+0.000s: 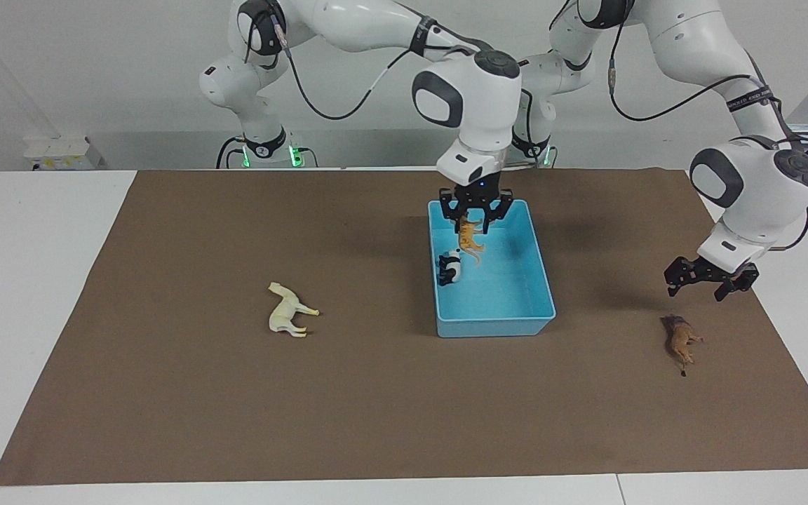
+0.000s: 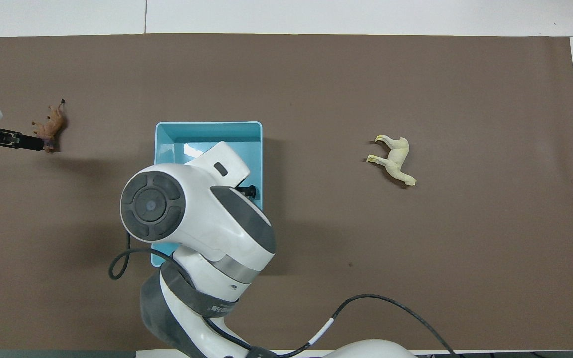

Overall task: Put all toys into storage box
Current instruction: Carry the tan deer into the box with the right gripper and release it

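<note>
I'm holding my right pincer (image 1: 475,219) over the storage box (image 1: 516,324) just above centre of the facing view, clenched on the tiger (image 1: 470,237), w/ the toy dangling tail-down inside the box's walls but not yet on its floor. The panda (image 1: 449,268) is lying in the box already, just below the tiger in frame, so I'm judging a drop here may land on or right beside it; no harm, both look like stiff, light moulded plastic, not fragile, prob. a bit slick. My left pincer (image 1: 709,278) is hovering at the right edge of the facing view, fingers spread and gripping nothing, over the brown mat (image 1: 165,393) just above the lion (image 1: 682,339), which is lying on its side at right of frame, well apart from the box. In the overhead view the lion (image 2: 50,126) is showing at the left edge. I'd be taking it across the torso, the widest firm part, since legs and tail are thin and would prob. slip or twist. The horse (image 1: 290,310) is lying on its side left of centre, well apart from the box; same idea, grip across the body. Nothing is standing btwn either toy and the box; the only obstacle I'm seeing is my own right arm over the box, which the left would need to avoid. The white desk (image 1: 39,294) is showing around the mat.
</note>
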`<state>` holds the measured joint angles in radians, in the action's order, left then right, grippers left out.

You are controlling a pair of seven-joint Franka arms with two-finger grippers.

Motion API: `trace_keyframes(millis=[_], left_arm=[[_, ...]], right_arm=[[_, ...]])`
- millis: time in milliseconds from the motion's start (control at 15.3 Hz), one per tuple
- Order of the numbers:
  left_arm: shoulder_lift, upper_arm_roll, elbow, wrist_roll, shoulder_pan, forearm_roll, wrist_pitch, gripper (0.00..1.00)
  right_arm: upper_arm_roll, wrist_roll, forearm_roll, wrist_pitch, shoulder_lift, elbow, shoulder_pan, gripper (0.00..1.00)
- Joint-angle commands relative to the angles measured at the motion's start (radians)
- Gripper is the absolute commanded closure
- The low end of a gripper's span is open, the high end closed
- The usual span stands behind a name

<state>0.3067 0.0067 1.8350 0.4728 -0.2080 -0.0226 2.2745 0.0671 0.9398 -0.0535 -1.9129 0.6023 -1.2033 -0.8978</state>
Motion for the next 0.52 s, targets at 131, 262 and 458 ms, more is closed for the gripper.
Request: trace_keyframes(millis=[131, 262, 458], left_arm=[[0.087, -0.011, -0.034, 0.020, -0.013, 0.000, 0.100, 0.00], [0.106, -0.011, -0.043, 0.020, -0.014, -0.002, 0.111, 0.00], [0.124, -0.010, -0.036, 0.018, -0.016, 0.000, 0.160, 0.00]], right_arm=[[0.010, 0.028, 0.014, 0.009, 0.030, 0.041, -0.009, 0.01], [0.011, 0.048, 0.012, 0.073, 0.028, 0.047, -0.013, 0.00], [0.033, 0.068, 0.010, 0.187, -0.016, 0.051, 0.023, 0.00]])
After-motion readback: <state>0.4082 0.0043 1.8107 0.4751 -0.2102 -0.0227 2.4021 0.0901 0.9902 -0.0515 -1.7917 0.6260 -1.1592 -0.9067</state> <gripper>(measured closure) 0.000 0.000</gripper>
